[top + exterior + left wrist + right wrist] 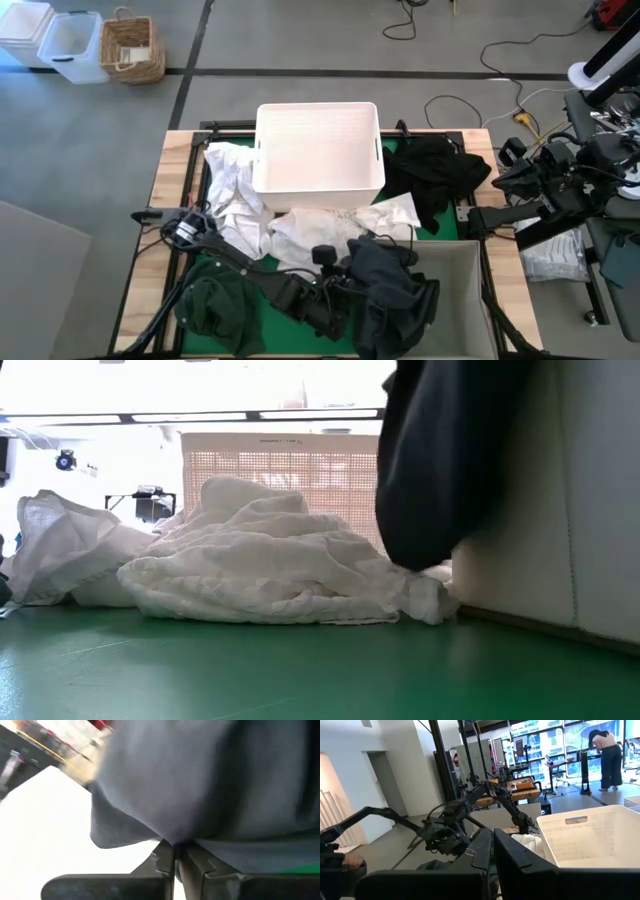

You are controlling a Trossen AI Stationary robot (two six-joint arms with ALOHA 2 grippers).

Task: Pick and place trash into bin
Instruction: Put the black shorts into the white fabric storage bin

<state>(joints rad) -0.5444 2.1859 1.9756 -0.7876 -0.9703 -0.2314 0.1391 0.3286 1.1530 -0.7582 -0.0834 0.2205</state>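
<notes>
Overhead, the left end effector (352,283) is clamped on a dark grey-green garment (395,295), which hangs bunched in front of the white tub (318,146), toward the camera-near edge of the green-covered worktop (247,301). Seen from that arm's wrist, its fingers (167,857) are pressed together with a fold of the dark cloth (210,785) pinched between them. At table height, the same garment (450,460) hangs clear of the green surface, its lowest edge just above a heap of white sheets (270,565). Those sheets (300,230) lie crumpled against the tub's front wall, with more white fabric (232,180) spread along the tub's left side. A black garment (435,172) is piled just beside the tub's right wall, and a dark green garment (210,310) lies well in front of the tub to the left, beside the left arm. A grey bin (455,290) stands in front of the tub to the right, touching the hanging cloth. The right end effector (492,855) waits off the worktop, well to the right of the tub, fingers together and holding nothing. Beyond the tub (590,840), a person (605,755) stands at a desk in the room.
</notes>
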